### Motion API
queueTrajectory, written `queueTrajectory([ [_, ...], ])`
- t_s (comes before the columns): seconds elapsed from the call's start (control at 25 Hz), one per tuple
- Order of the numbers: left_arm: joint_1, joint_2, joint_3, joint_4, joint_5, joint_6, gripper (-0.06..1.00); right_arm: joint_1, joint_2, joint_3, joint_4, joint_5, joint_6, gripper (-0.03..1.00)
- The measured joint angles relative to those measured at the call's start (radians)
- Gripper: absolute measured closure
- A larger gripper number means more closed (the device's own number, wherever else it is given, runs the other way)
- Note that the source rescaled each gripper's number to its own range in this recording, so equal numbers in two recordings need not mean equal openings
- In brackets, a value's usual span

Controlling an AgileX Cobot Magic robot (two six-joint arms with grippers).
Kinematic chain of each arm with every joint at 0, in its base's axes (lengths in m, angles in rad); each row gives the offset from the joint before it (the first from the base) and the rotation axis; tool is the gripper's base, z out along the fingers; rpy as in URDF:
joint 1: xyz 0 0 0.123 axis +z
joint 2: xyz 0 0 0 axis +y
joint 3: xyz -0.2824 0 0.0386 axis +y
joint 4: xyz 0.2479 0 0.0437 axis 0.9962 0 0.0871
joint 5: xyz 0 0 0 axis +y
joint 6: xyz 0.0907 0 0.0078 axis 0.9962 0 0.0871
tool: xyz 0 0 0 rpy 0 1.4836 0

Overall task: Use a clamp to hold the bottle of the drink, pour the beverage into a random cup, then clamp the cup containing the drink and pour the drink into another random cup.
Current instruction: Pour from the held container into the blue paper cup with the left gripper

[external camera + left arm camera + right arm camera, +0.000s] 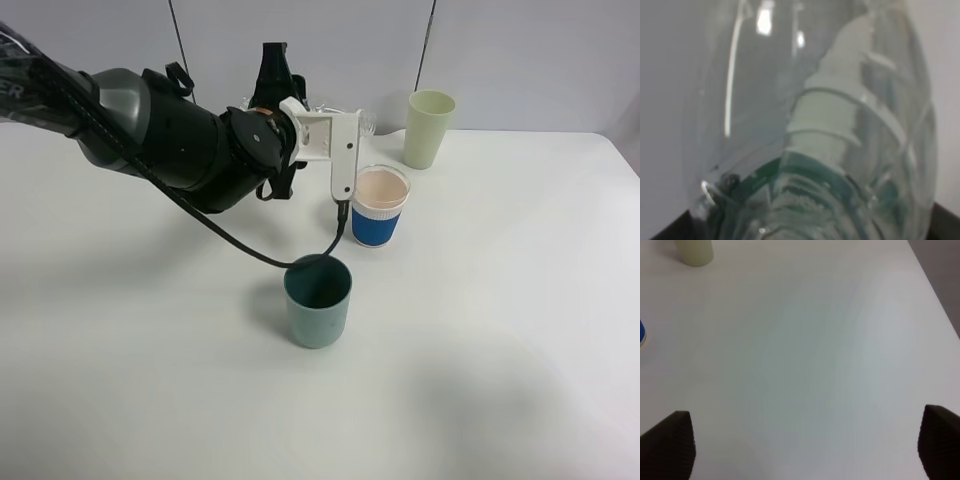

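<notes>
Left jaws tight on bottle (820, 120); right jaws wide, empty

The white cup (381, 206) with the blue ribbed sleeve stands upright on the surface (500, 350). Its inside is pale peach, and whether liquid is in it cannot be told. The clear plastic bottle (805, 125) with a dark green label band is lifted off the surface, just above and behind this cup. The plain teal cup (318, 300), dark inside, stands upright near the white cup, apart from it, to its left and closer to the camera.
</notes>
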Motion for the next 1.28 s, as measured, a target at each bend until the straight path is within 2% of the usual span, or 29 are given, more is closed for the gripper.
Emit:
queueTrajectory([
  [0.32, -0.011, 0.000, 0.000, 0.064, 0.000, 0.000, 0.92, 0.000, 0.000, 0.000, 0.000, 0.000, 0.001, 0.27],
  [1.28, -0.011, 0.020, -0.008, 0.145, -0.006, -0.004, 0.92, 0.000, 0.000, 0.000, 0.000, 0.000, 0.001, 0.27],
])
